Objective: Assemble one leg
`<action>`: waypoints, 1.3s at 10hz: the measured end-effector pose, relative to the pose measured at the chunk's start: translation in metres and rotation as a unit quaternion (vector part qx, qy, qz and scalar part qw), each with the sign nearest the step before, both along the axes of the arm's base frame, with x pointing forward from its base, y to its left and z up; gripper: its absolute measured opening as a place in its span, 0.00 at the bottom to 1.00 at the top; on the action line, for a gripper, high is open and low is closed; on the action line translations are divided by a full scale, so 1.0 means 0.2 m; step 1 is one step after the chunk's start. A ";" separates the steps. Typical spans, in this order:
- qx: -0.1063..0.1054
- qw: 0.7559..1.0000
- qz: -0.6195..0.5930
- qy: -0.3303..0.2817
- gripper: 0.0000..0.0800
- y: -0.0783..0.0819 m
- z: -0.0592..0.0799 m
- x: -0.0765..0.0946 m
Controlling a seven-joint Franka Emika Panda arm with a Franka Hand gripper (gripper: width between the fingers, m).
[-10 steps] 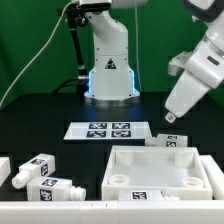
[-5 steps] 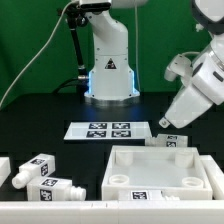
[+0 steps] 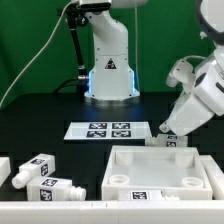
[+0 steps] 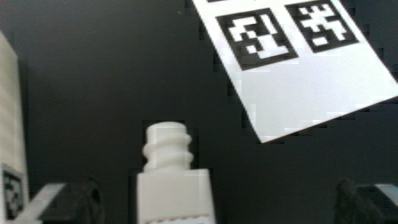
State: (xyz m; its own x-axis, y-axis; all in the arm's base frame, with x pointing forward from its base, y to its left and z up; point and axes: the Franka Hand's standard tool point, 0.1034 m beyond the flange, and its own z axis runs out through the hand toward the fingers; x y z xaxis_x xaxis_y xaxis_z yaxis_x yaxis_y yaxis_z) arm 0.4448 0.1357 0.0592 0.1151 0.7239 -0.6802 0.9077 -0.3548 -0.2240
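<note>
Leg: we saw the leg (image 3: pixel 169 141) lying on the table just behind the tabletop's far wall, toward the exterior view's right, with its tags facing up.
Leg, close up: in the wrist view the leg (image 4: pixel 173 182) was a chunky white post lying lengthwise between the two fingers.
Screw end: the screw end (image 4: pixel 166 142) was narrower and ribbed. It pointed away from the gripper toward the marker board, and dark table showed between the two.
Gripper: the gripper (image 3: pixel 164 127) hung low and tilted over the leg, on an arm (image 3: pixel 205 85) that came in from the exterior view's upper right.
Jaws: they stood wide apart and held nothing. The fingers (image 4: pixel 68 205) showed as dark blurs, one on each side of the post.
Contact: we saw a strip of dark table between each finger and the leg, so neither touched it.
Tabletop: the tabletop (image 3: pixel 160 168) was a large white square tray at the front, right of middle in the exterior view. It had holes in its corners and another leg lying in front of its front wall.
Marker board: the marker board (image 3: pixel 105 129) lay flat between the base and the tabletop. In the wrist view it (image 4: pixel 311 70) lay beyond the screw end.
Spare legs: two spare legs (image 3: pixel 38 172) lay at the front on the exterior view's left, apart from the tabletop.
Base: the white base (image 3: pixel 108 62) stood at the back middle, with a blue glow at its foot.
Table: the table (image 3: pixel 35 125) was black.
</note>
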 end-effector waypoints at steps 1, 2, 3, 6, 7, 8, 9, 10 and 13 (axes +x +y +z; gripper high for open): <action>0.011 1.000 0.005 -0.007 0.81 0.03 0.01 0.07; 0.019 1.000 0.008 -0.015 0.81 0.06 0.03 0.12; 0.021 1.000 0.010 -0.016 0.81 0.07 0.03 0.12; 0.015 1.000 0.010 -0.008 0.81 0.07 0.02 0.10; 0.004 1.000 0.012 0.001 0.81 0.07 0.02 0.07; -0.019 0.999 0.017 0.022 0.81 0.07 0.00 0.02; -0.030 0.999 0.021 0.035 0.81 0.09 -0.02 0.00; -0.045 0.998 0.022 0.049 0.81 0.11 -0.04 -0.02; -0.029 0.998 0.024 0.043 0.81 0.12 -0.09 -0.02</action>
